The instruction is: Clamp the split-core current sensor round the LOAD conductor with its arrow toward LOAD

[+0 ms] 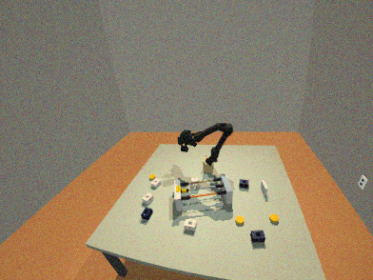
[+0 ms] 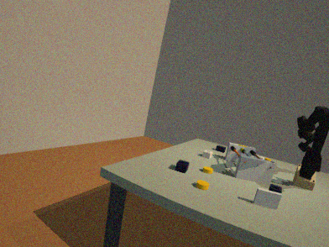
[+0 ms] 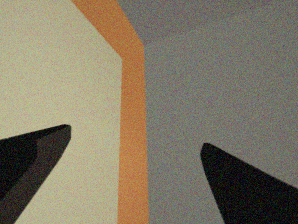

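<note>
A rack with two pale grey end plates [image 1: 228,200] [image 2: 253,170] stands mid-table and carries several conductors, one of them orange [image 1: 205,194]. Yellow marks show at its left end; I cannot read the LOAD marker or any arrow. Small white blocks [image 1: 190,226] [image 1: 147,199] [image 1: 156,183] and dark blocks [image 1: 258,236] [image 1: 147,213] [image 1: 244,184] stand around it; I cannot tell which is the open sensor. My gripper [image 1: 184,148] [image 3: 138,140] is open and empty, raised high above the table, up and behind the rack's left end. In the wrist view, only pale table surface, floor and wall show beyond the fingers.
Yellow discs [image 1: 240,220] [image 1: 274,218] [image 1: 152,176] lie on the table. An upright white plate [image 1: 265,189] [image 2: 267,198] stands at the right in the top view. The arm's tan base [image 1: 207,166] [image 2: 305,178] stands behind the rack. A socket plate [image 1: 363,182] is on the right wall.
</note>
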Action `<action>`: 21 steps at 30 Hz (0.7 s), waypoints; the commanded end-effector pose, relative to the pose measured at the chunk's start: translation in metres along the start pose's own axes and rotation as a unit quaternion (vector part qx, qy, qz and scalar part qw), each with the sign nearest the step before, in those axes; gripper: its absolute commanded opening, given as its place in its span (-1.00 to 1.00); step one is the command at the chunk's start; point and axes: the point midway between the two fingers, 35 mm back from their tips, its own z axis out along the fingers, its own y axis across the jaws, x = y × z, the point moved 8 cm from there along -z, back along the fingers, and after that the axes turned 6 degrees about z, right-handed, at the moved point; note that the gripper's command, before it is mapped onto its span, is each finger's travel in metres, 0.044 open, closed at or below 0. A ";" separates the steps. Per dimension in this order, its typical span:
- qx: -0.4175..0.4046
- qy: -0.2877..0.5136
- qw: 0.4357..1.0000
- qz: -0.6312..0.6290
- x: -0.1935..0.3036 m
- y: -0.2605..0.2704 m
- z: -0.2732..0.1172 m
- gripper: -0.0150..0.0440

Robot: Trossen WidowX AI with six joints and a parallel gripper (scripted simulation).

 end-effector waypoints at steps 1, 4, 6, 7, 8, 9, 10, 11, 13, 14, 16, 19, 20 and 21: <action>-0.020 -0.110 0.993 0.036 -0.024 0.002 -0.040 1.00; -0.041 -0.191 0.979 0.055 -0.038 0.006 -0.074 1.00; -0.059 -0.245 0.966 0.066 -0.044 0.009 -0.098 1.00; -0.070 -0.271 0.957 0.071 -0.047 0.011 -0.110 1.00; -0.081 -0.297 0.949 0.075 -0.049 0.012 -0.122 1.00; -0.093 -0.322 0.939 0.079 -0.050 0.014 -0.135 1.00; -0.105 -0.347 0.928 0.082 -0.051 0.016 -0.147 1.00; -0.118 -0.371 0.917 0.085 -0.051 0.018 -0.160 1.00; -0.146 -0.419 0.892 0.089 -0.050 0.022 -0.186 1.00; -0.161 -0.441 0.878 0.090 -0.048 0.023 -0.198 1.00; -0.193 -0.485 0.848 0.090 -0.043 0.027 -0.224 1.00; -0.243 -0.544 0.798 0.088 -0.031 0.031 -0.261 1.00; -0.261 -0.562 0.780 0.086 -0.026 0.032 -0.273 1.00; -0.279 -0.580 0.761 0.083 -0.020 0.033 -0.285 1.00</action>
